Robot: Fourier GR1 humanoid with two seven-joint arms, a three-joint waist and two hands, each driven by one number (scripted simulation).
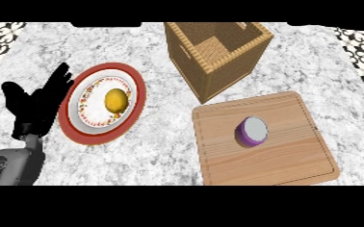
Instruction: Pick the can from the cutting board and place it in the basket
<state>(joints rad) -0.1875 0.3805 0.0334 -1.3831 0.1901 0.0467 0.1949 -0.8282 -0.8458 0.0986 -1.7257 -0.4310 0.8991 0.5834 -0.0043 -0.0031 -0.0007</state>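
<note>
Left hand [34,108] rests spread beside the plate [70,125]; far to its right, a purple can [253,130] stands on the cutting board [277,158], near the wicker basket [220,72].

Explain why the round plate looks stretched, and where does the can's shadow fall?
In the head view, the plate looks taller than wide because of the steep downward angle. In the same view the basket seems to taper downward, and the can throws a thin dark shadow at its lower left on the cutting board.
</note>
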